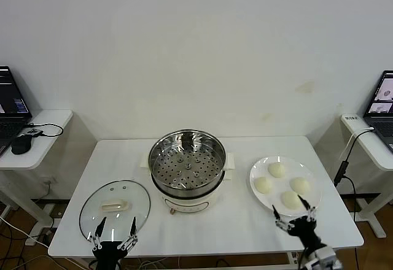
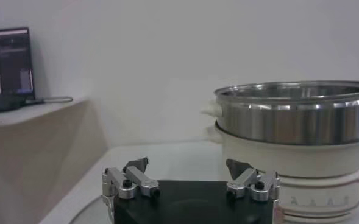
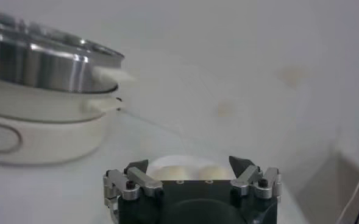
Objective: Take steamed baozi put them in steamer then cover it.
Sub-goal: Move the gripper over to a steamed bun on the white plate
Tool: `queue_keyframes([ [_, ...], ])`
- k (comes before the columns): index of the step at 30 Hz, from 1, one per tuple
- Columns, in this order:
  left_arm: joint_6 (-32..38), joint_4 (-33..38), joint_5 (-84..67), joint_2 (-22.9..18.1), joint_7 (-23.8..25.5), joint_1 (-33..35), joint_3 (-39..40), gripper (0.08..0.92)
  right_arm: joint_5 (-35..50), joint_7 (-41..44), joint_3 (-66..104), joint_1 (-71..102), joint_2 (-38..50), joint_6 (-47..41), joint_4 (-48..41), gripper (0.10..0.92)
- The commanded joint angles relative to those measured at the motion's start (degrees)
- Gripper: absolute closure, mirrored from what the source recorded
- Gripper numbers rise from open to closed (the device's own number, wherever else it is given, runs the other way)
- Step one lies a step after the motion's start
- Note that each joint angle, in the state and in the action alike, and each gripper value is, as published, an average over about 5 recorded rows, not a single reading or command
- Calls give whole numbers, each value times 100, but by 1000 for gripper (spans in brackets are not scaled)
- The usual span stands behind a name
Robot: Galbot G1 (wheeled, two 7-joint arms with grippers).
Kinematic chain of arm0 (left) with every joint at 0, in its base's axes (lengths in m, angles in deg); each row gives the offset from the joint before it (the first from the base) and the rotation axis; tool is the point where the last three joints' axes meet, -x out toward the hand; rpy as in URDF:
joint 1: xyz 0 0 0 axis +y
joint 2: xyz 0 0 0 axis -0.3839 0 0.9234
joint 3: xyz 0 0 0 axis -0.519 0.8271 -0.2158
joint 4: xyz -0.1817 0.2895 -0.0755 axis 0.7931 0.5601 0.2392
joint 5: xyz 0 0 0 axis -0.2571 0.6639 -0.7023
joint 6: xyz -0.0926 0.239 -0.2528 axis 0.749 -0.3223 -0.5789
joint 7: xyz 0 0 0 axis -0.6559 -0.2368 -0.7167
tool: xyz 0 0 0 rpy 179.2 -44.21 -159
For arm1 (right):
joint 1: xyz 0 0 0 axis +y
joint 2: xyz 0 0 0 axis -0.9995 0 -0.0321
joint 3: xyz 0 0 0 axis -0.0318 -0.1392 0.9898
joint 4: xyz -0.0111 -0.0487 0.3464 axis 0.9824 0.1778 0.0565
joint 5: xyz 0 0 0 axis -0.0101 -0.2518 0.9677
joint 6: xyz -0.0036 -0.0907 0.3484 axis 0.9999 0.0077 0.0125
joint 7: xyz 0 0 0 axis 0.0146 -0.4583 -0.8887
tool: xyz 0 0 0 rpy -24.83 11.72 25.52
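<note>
With both arms sitting at the table's near edge, the left gripper (image 1: 114, 233) hangs just over the near rim of the glass cover (image 1: 115, 208), fingers spread wide and holding nothing; the right gripper (image 1: 293, 216) sits at the near edge of the white plate (image 1: 258, 187), jaws also apart and empty, close to the nearest bun. The cover lies flat on the white table (image 1: 233, 227) at front-left, cream handle up. The four steamed baozi (image 1: 291, 199) are all on the plate at right, clustered, none in the pot. The steamer (image 1: 187, 169) stands at table centre between cover and plate, uncovered, with the perforated tray bare inside the steel pot on its white base. In the left wrist view the steamer (image 2: 295, 146) is ahead of the open fingertips (image 2: 139, 164); the right wrist view shows a bun's top (image 3: 185, 169) just beyond the gripper (image 3: 188, 164). Beyond the table, side desks carry laptops, left (image 1: 11, 104) and right (image 1: 382, 104).
</note>
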Motion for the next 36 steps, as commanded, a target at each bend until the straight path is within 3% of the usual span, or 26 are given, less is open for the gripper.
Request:
queue_keyframes([
  [1,210,-20,367,68,106,-132,-75,177,-1147,941,-36,-1371,1432,-492,-710,203],
  [8,356,-53,497,68,83,-174,-116,177,-1584,2120,-1375,-2958,2376,-547,-1581,203],
  [16,501,-88,499,116,52,-141,-260,177,-1251,3444,-4096,-5505,2825,-171,-2990,202],
  [26,620,-160,625,101,-13,-96,-427,177,-633,4651,-6663,-7842,2219,280,-4465,203],
  [36,651,-236,673,145,-44,-107,-591,177,-920,4928,-7342,-8507,994,733,-5974,203],
])
